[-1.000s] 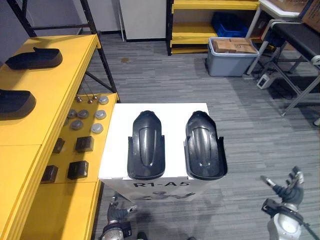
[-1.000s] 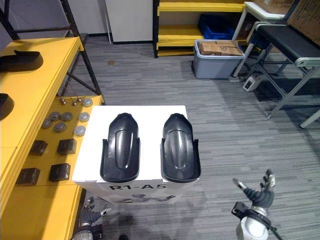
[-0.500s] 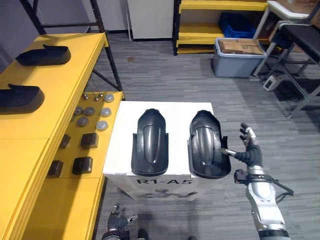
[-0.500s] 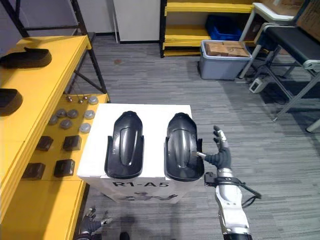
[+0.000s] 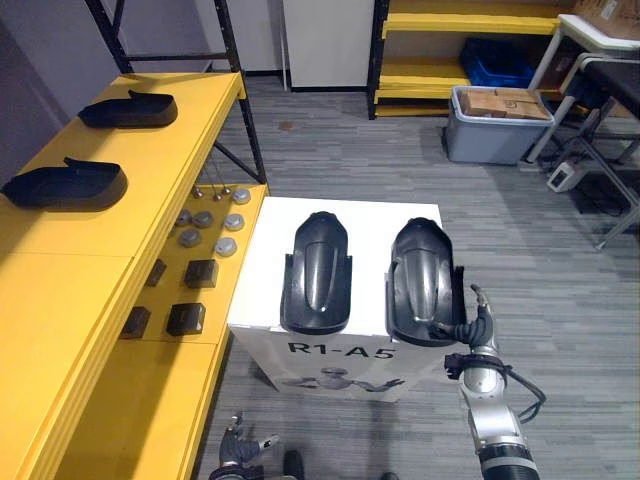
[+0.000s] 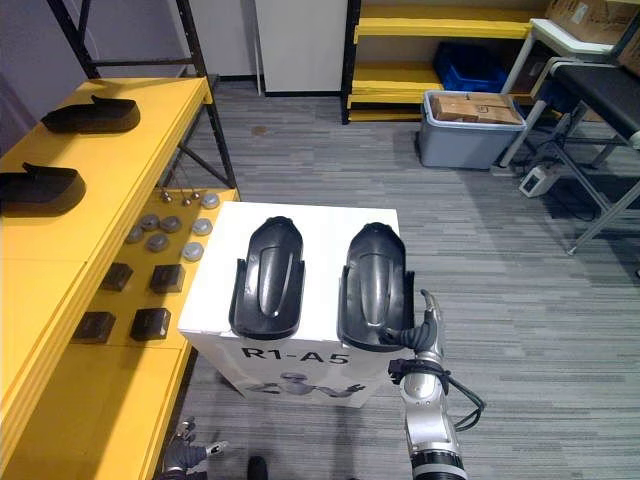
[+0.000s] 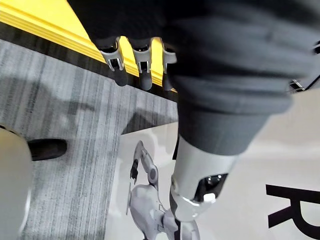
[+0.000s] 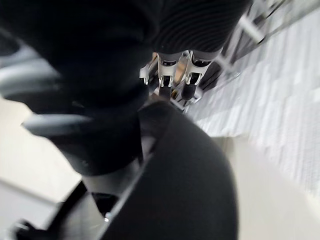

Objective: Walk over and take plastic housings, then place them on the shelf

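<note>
On the white surface [image 5: 370, 215] before you, a left housing [image 5: 317, 272] and a right housing [image 5: 422, 280] lie side by side, apart. They are smooth, dark, glossy plastic shells, rounded at the far end, with a raised ridge down the middle and upturned side walls. Your right hand [image 5: 478, 325] sits at the right housing's near right corner. Its thumb touches the rim and its fingers [image 8: 165, 70] are loosely straight, not closed round it. Your right wrist view adds the shell's shiny curve just under them. Your left hand [image 5: 238, 452] hangs low by the surface's front, fingers [image 7: 141, 60] relaxed, holding nothing. Its wrist view shows striped grey carpet [image 7: 65, 190]. Left of the surface, the yellow shelf [image 5: 60, 290] carries two further housings [image 5: 65, 185], with grey discs [image 5: 205, 220] and dark blocks [image 5: 187, 318] on its lower level. A grey bin [image 5: 495, 135] stands well beyond.
</note>
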Motion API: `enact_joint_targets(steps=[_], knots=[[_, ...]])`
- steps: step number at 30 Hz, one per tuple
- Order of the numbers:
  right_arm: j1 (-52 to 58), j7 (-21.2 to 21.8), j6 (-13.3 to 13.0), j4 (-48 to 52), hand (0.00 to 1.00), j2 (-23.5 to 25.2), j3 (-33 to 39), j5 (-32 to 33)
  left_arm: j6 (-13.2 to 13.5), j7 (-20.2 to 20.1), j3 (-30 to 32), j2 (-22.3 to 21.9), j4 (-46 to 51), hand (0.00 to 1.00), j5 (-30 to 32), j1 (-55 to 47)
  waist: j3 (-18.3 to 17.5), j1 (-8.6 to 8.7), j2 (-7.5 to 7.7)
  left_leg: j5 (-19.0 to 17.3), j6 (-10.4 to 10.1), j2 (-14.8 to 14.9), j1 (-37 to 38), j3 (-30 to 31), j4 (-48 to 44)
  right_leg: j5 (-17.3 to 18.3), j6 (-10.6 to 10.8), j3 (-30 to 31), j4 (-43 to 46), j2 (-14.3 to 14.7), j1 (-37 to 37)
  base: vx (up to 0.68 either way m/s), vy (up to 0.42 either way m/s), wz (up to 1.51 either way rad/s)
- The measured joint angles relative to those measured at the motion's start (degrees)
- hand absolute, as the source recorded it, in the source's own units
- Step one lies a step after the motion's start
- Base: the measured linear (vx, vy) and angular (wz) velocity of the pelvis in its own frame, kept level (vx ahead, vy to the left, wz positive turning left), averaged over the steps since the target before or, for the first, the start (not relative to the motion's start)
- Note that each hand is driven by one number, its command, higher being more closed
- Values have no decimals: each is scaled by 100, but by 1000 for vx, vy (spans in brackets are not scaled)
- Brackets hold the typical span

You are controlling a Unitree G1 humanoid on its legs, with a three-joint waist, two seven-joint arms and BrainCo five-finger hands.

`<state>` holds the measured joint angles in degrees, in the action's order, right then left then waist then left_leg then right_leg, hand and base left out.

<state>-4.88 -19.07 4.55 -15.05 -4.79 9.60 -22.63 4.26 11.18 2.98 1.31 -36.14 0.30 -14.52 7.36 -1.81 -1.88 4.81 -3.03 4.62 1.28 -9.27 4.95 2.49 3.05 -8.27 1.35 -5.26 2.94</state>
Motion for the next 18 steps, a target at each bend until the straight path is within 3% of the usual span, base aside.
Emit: enact_joint_targets(steps=[8,9,18], knots=[[4,-205,-3,-162,0,72,119,46,-1,25,-8,-24,-1,0,0,12,5,-31,-23,18,27,-8,-1,76,-1,-1,5,-2,-26,7,22,6,1,0],[3,-217,-21,-162,100,72,119,132,-2,29,-10,-23,-1,0,-1,20,3,-31,-21,23,33,-11,2,125,-2,-5,11,-6,-35,10,32,47,-4,2],[-151,11,-161,-495,100,15,172,1395,-55,-11,-89,-23,-3,0,-11,19,-53,-37,-8,23,33,-7,52,175,-1,-8,13,-15,-98,24,111,10,0,0]])
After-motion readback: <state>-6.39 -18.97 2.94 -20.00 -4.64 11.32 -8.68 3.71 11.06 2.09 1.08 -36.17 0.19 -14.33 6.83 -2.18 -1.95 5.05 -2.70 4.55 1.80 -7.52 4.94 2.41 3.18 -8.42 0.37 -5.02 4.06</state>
